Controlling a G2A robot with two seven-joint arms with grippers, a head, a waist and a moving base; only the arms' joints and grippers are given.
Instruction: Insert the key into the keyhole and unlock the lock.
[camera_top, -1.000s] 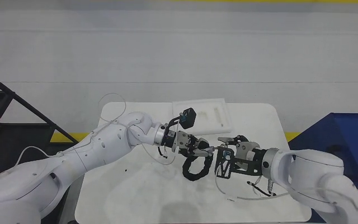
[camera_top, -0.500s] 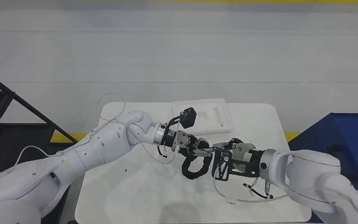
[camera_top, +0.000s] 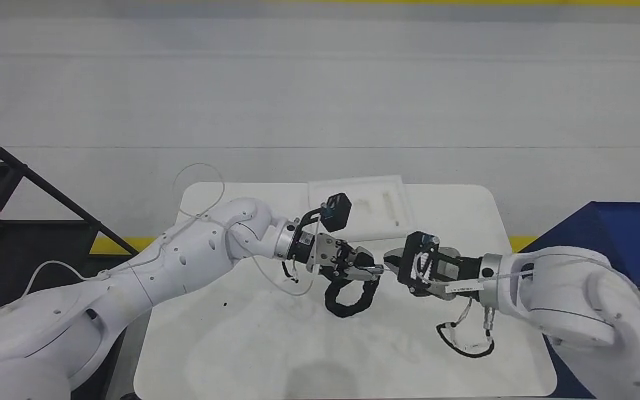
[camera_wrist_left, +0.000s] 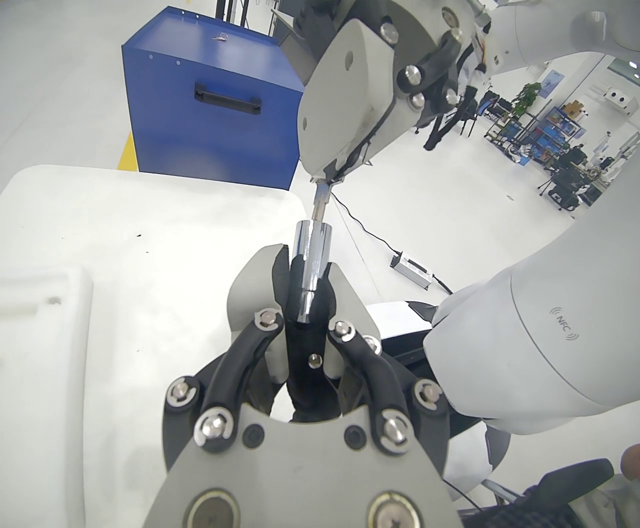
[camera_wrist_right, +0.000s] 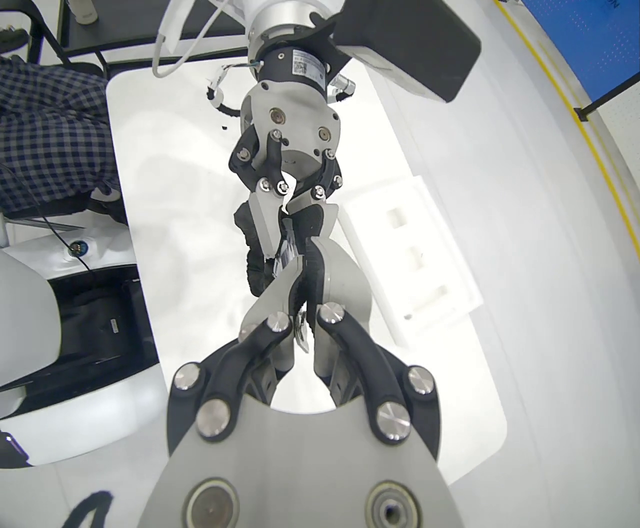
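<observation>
My left gripper (camera_top: 352, 263) (camera_wrist_left: 306, 262) is shut on the lock (camera_wrist_left: 311, 260), a chrome cylinder on a black body. The lock's black cable loop (camera_top: 349, 297) hangs below it over the white table (camera_top: 250, 350). The cylinder's free end faces my right gripper (camera_top: 402, 268) (camera_wrist_right: 299, 267), which is shut on the key (camera_wrist_left: 321, 199). The key's blade runs straight from the right fingertips into the end of the cylinder. In the right wrist view the key's metal head (camera_wrist_right: 301, 331) shows between the fingers, and the left gripper (camera_wrist_right: 292, 220) meets it tip to tip.
A white foam tray (camera_top: 365, 205) with cut-out pockets lies at the table's far side, behind the grippers. A blue cabinet (camera_top: 590, 245) stands off the table's right end. A loose black-and-white cable (camera_top: 465, 335) hangs under the right forearm.
My right wrist has rolled about its own axis with the key held in the cylinder, and its cable has swung right. The left arm and lock stay put.
</observation>
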